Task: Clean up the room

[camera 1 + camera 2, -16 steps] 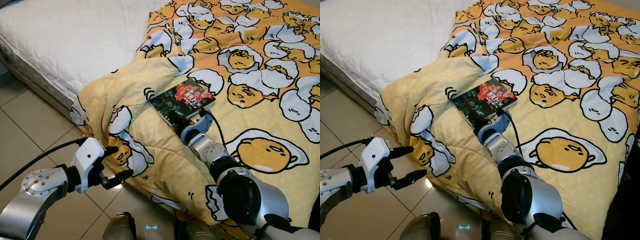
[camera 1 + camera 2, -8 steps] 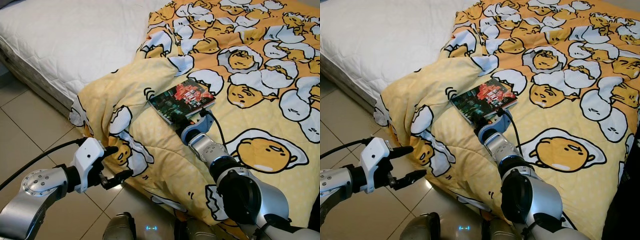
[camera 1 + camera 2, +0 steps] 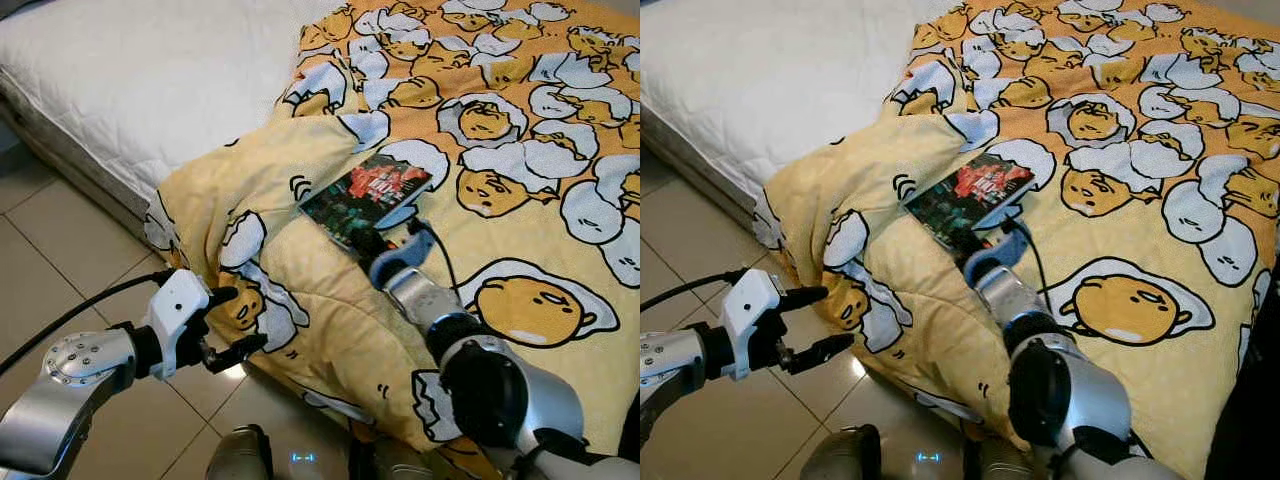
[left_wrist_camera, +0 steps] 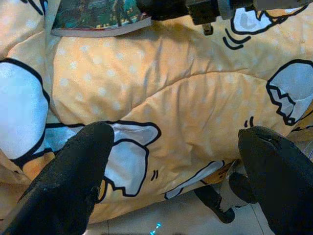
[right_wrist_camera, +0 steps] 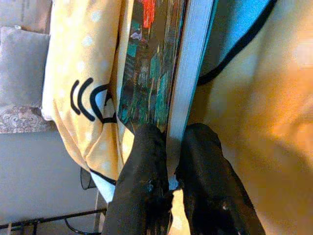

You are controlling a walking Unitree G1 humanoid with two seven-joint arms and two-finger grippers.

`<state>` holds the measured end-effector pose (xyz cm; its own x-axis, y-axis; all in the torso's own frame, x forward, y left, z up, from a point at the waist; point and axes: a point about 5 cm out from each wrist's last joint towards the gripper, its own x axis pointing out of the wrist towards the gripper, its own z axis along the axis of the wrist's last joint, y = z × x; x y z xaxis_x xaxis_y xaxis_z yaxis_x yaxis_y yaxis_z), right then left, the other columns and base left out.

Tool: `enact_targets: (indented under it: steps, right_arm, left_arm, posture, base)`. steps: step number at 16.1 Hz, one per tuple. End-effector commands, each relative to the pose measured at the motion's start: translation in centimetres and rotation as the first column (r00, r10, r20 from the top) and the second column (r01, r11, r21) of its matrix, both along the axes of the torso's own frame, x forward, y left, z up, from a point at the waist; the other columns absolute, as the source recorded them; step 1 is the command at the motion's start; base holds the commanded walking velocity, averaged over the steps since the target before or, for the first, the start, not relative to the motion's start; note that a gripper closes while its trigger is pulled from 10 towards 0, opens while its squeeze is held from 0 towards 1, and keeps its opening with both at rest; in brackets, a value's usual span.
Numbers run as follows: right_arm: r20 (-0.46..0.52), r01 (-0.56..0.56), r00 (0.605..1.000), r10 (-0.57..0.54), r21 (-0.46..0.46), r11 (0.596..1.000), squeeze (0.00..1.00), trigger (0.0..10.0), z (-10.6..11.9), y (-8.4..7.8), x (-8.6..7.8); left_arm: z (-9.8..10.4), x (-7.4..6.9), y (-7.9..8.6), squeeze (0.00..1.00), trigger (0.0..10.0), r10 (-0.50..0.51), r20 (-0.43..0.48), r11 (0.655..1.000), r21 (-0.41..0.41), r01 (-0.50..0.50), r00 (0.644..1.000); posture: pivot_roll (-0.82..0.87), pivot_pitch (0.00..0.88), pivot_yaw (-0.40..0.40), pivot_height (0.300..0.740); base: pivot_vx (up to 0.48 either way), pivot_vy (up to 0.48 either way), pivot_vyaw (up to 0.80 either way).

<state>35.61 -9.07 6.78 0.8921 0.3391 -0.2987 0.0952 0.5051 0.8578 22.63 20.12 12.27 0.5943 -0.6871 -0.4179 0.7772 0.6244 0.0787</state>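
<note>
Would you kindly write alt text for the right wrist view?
The right claw is shut on the edge of a book, its dark cover showing red and teal print. The book lies on a yellow cartoon-egg quilt.

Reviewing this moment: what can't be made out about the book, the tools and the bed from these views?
- Dark-covered paperback book: title too small to read in the eye views; near corner hidden by the right tool.
- Yellow egg-print quilt: cut off by the eye views' top and right edges.
- Left tool: its fingers are cut off by the left wrist view's bottom edge.
</note>
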Motion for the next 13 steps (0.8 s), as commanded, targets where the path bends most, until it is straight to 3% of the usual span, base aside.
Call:
enact_targets:
  steps: [1,2,4,7,8,9,10,11,13]
  right_arm:
    - [-0.014,0.037,0.999,-0.037,0.013,0.999,0.0,0.0,-1.0,-2.1,-0.5]
    - [-0.015,0.04,0.999,-0.04,0.012,0.999,0.0,0.0,-1.1,-2.5,-0.6]
    - [-0.042,0.035,0.999,-0.035,-0.001,0.999,0.0,0.0,-2.3,-5.0,-1.6]
    - [-0.094,-0.033,0.995,0.029,-0.048,0.998,0.0,0.0,-4.0,-6.3,-3.1]
    - [-0.114,-0.056,0.992,0.048,-0.066,0.996,0.0,2.0,-4.4,-6.4,-3.5]
    - [-0.125,-0.06,0.991,0.05,-0.075,0.995,0.0,10.0,-4.5,-6.2,-3.5]
    - [-0.121,-0.068,0.991,0.057,-0.086,0.994,0.0,10.0,-4.4,-5.9,-3.4]
    - [-0.113,-0.056,0.992,0.046,-0.088,0.995,1.0,10.0,-4.1,-5.5,-3.1]
    - [-0.101,-0.02,0.995,0.012,-0.074,0.997,1.0,10.0,-3.8,-5.1,-2.8]
  left_arm:
    - [-0.3,-0.1,0.0,1.0,10.0,-0.004,-0.009,1.0,0.003,0.004,1.0]
    - [-0.3,-0.1,0.0,1.0,10.0,-0.004,-0.009,1.0,0.003,0.004,1.0]
    - [-0.4,0.0,0.0,1.0,10.0,-0.002,-0.005,1.0,0.001,0.002,1.0]
    - [-0.4,0.2,0.2,1.0,10.0,-0.006,0.001,1.0,-0.002,0.006,1.0]
    - [-0.4,0.2,0.2,1.0,10.0,-0.008,0.003,1.0,-0.003,0.008,1.0]
    - [-0.4,0.3,0.2,1.0,10.0,-0.013,0.002,1.0,-0.003,0.013,1.0]
    - [-0.4,0.3,0.2,1.0,10.0,-0.017,0.003,1.0,-0.001,0.017,1.0]
    - [-0.4,0.3,0.3,1.0,10.0,-0.022,0.004,1.0,0.002,0.022,1.0]
    - [-0.4,0.3,0.3,1.0,10.0,-0.028,0.005,1.0,0.004,0.028,1.0]
  posture:
    - [0.27,0.188,-0.044,0.74]
    - [0.27,0.186,-0.046,0.74]
    - [0.25,0.176,-0.05,0.74]
    - [0.24,0.169,-0.049,0.74]
    - [0.24,0.168,-0.048,0.74]
    - [0.24,0.168,-0.046,0.74]
    - [0.24,0.168,-0.045,0.74]
    - [0.25,0.167,-0.045,0.74]
    - [0.26,0.165,-0.045,0.74]
  base:
    - [0.0,0.0,0.0]
    - [0.0,0.0,0.0]
    - [0.0,0.0,0.0]
    - [0.0,0.0,0.0]
    - [0.0,0.0,0.0]
    - [0.0,0.0,0.0]
    - [0.0,0.0,0.0]
    - [0.0,0.0,0.0]
    - [0.0,0.0,0.0]
